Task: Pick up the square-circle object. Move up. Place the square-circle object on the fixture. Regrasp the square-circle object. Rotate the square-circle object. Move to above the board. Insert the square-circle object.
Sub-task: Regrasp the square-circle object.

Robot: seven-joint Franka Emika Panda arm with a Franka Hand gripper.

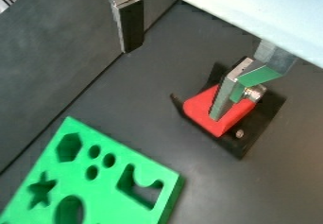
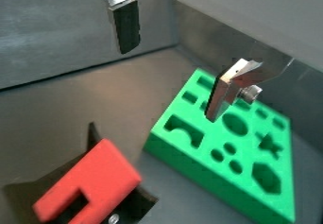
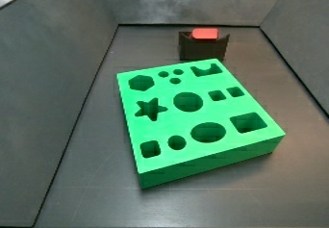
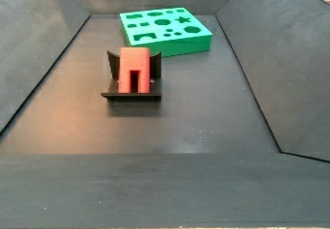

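Dark matte floor (image 4: 194, 117); grey slanted walls (image 4: 33, 49) enclosing it.

Wrist views look down past the tool (image 1: 190, 53); side views face oppositely, sharing the board (image 3: 193, 116).

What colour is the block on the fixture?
Red block, on the dark fixture; clearest in a side view.

The square-circle object (image 4: 133, 71) rests on the fixture (image 4: 133, 94) (the board (image 4: 164, 30) behind), pincer (image 1: 190, 53) above.
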